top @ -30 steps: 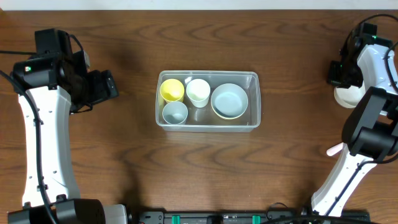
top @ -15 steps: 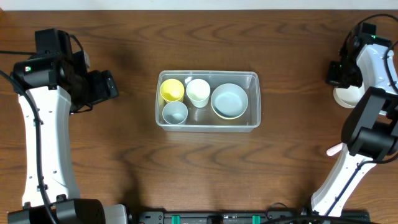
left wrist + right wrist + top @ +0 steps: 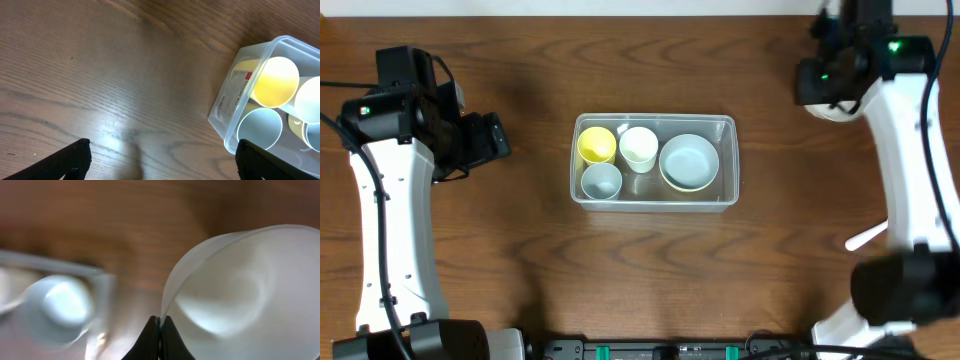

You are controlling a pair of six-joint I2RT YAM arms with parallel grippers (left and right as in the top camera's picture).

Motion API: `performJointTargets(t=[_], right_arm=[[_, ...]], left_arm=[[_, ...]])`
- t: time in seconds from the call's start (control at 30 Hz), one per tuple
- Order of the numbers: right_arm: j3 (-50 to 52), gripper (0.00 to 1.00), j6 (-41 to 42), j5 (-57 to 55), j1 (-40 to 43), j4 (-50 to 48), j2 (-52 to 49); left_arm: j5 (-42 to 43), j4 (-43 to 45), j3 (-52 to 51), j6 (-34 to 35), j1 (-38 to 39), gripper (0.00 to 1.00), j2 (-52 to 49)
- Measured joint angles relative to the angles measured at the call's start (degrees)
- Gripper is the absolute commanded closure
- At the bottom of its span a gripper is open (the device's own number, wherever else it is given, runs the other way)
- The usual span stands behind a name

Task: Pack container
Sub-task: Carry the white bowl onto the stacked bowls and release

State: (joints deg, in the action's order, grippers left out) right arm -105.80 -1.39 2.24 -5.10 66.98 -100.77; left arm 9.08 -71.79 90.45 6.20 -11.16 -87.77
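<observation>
Your right gripper [image 3: 160, 325], pinching a bowl [image 3: 235, 290] by its rim, has swung toward the container [image 3: 725, 125]. Left gripper [image 3: 162, 156] idle, fingers spread. Placement likely next.

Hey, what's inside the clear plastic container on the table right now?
The container holds a yellow cup, a white cup, a pale blue cup and a pale bowl. Whether anything is stacked beneath the bowl cannot be seen; the bowl covers it.

I'm looking at a dark wooden table [image 3: 520, 250]. The clear container [image 3: 645, 191] is sitting at its middle. A pale slim object [image 3: 865, 237] is lying well apart, toward the right.
</observation>
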Motion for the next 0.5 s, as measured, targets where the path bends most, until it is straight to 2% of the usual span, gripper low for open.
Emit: performJointTargets(t=[0.2,0.5], right_arm=[[-0.3,0.99,-5.7,1.2,-11.8,6.0,4.0],[1.5,0.99,-7.1,1.2,-20.4,6.4,2.2]], left_arm=[[0.0,0.0,0.0,0.0,0.0,0.08,0.0],[0.0,0.0,0.0,0.0,0.0,0.08,0.0]])
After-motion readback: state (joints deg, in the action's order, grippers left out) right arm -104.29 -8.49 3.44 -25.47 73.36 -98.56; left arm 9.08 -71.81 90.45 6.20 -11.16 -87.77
